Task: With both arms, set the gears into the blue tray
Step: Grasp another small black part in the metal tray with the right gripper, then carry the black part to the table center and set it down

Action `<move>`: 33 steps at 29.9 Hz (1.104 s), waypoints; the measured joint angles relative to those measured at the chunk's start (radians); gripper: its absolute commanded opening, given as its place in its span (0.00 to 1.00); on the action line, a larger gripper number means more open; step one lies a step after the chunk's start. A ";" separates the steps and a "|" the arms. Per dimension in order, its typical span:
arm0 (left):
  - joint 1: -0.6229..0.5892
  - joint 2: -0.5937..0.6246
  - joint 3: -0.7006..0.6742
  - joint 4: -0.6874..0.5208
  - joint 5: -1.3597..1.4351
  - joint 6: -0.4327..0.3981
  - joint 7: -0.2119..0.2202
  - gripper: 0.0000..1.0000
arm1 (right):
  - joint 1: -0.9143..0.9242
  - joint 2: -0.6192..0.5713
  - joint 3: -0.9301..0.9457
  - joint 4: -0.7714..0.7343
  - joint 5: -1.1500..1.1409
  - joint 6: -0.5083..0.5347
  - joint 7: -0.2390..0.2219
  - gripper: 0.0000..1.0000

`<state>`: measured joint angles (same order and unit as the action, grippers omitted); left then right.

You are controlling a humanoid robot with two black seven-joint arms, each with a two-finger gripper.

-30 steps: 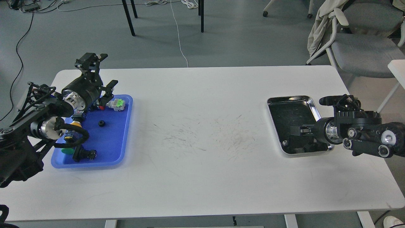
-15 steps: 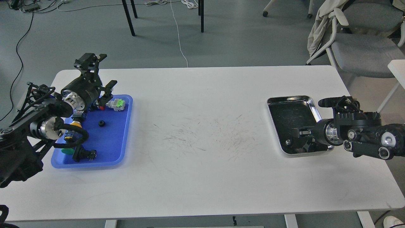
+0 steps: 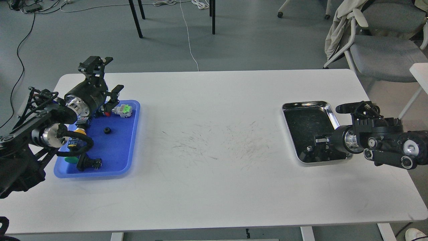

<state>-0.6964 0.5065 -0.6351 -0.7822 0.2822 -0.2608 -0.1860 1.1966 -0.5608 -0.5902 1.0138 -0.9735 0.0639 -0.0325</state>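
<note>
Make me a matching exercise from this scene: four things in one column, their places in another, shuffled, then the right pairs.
Things:
1. black gear
2. green-capped switch
3. right pincer
4. left pincer

Places:
A. over the near end of the steel tray
B. at the far right corner of the blue tray
C. raised above the blue tray's far edge
D. on the blue tray's floor, near its middle

Pairs: 1-D, 2-B, 3-A, 4-C
</note>
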 measured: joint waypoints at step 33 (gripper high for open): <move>0.000 0.001 0.000 0.005 0.000 0.004 -0.001 0.98 | 0.321 0.115 0.120 0.109 0.260 -0.015 0.036 0.02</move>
<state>-0.6964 0.5080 -0.6351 -0.7777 0.2823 -0.2564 -0.1868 1.5176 -0.4460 -0.4697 1.1230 -0.7139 0.0485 0.0036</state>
